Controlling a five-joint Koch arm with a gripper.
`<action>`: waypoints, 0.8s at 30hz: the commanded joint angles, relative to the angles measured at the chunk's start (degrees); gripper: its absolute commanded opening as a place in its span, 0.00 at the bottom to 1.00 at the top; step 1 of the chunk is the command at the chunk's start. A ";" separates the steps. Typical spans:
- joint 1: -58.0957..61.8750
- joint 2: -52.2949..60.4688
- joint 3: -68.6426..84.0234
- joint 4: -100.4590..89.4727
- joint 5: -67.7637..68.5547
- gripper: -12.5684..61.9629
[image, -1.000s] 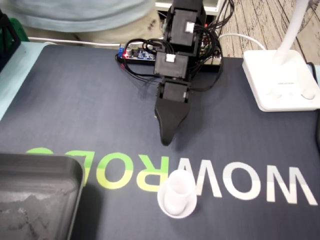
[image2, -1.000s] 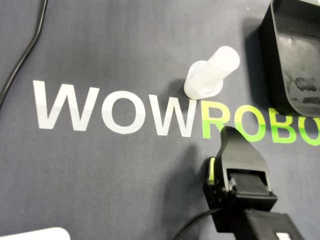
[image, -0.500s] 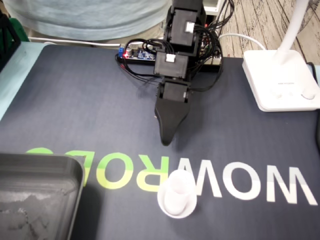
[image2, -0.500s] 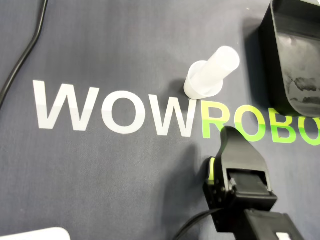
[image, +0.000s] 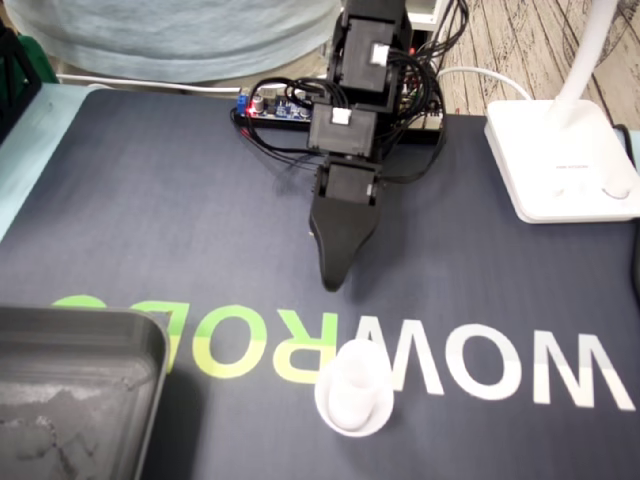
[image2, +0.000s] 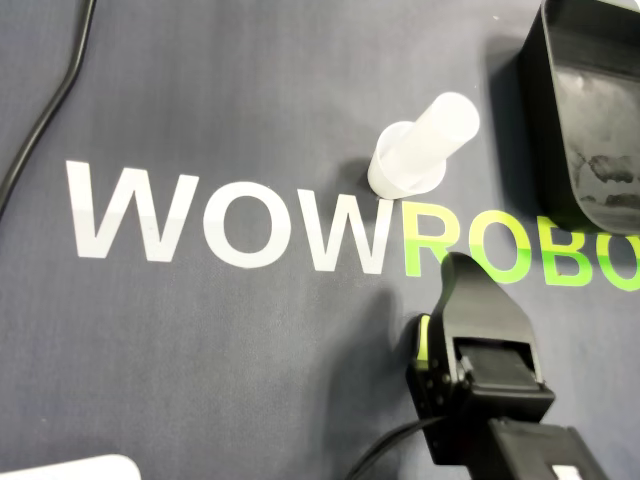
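We see only the person's pale blue garment (image: 170, 25) at the far edge shift: it now hangs lower, covering the tan strip that showed beneath it.

White plastic tube (image: 352, 390) (image2: 420, 145), upright.
Translucent cylinder on a round flared base, open top, touching the WOWROBO lettering (image2: 230, 230) where the white W meets the green R.
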 joint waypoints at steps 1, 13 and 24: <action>-0.35 4.22 2.29 -0.70 0.35 0.63; -0.26 4.22 2.29 -0.97 0.26 0.63; -0.53 4.22 -0.79 -4.04 0.35 0.62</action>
